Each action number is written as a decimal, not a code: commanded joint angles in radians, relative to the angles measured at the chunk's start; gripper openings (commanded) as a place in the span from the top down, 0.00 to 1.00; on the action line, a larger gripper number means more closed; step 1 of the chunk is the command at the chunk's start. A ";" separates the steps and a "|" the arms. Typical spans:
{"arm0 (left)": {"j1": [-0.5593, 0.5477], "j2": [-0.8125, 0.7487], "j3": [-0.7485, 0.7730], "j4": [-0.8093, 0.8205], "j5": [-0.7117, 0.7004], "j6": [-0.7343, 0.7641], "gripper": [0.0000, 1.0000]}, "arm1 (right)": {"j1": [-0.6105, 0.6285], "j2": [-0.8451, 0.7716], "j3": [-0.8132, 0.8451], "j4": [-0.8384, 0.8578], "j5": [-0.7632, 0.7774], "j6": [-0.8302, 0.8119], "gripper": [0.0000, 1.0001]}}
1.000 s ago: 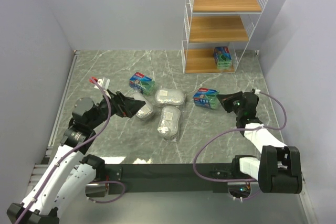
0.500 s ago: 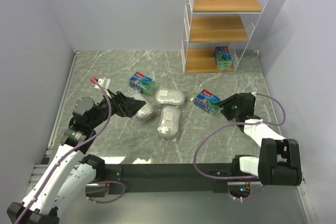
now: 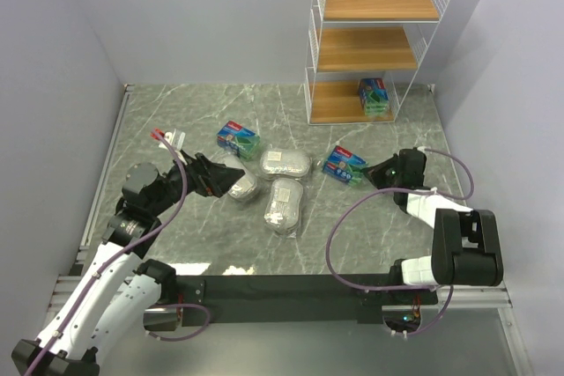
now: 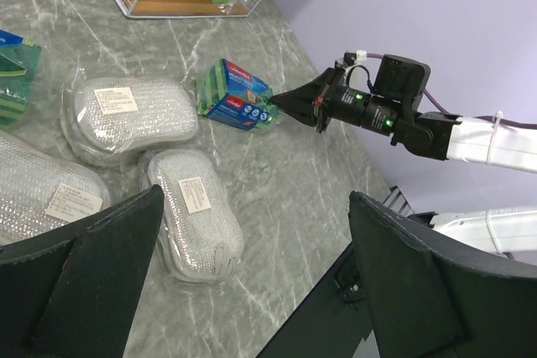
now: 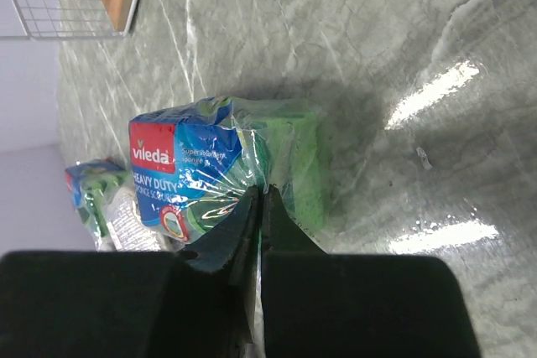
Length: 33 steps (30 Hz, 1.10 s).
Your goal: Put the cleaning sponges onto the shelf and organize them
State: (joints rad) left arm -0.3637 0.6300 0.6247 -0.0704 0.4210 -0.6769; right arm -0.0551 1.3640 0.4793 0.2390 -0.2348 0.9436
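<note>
My right gripper (image 3: 368, 171) is shut on the wrap edge of a green sponge pack (image 3: 345, 165) lying on the table; the pinch shows in the right wrist view (image 5: 260, 199) on the pack (image 5: 210, 165). My left gripper (image 3: 231, 180) is open and empty over a silvery oval pack (image 3: 242, 187). Two more silvery packs (image 3: 285, 163) (image 3: 283, 203) lie mid-table. A second green pack (image 3: 238, 139) lies to the left. A third green pack (image 3: 374, 96) sits on the bottom tier of the white wire shelf (image 3: 366, 37).
The shelf's middle and top tiers hold nothing. Grey walls close in left, back and right. The black base rail (image 3: 291, 288) runs along the near edge. The left wrist view shows the right arm (image 4: 394, 111) reaching to the green pack (image 4: 237, 95).
My right gripper's wrist has turned and moved down against the green pack, which has rotated slightly. The left arm has not moved.
</note>
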 commanded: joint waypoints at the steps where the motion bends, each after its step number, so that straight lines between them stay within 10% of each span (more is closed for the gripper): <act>1: -0.003 -0.009 -0.003 0.023 0.005 -0.006 0.01 | -0.005 0.023 0.018 -0.037 0.005 -0.020 1.00; 14: -0.004 -0.013 -0.002 0.015 0.001 -0.004 0.01 | -0.046 -0.068 -0.047 0.258 -0.189 0.259 1.00; 33: -0.004 0.008 0.001 0.027 0.025 -0.004 0.01 | -0.014 0.081 0.110 0.425 0.143 0.530 1.00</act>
State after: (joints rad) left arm -0.3637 0.6361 0.6247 -0.0719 0.4221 -0.6769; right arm -0.0883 1.4048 0.5018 0.5774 -0.1967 1.3994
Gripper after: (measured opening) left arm 0.989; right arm 0.020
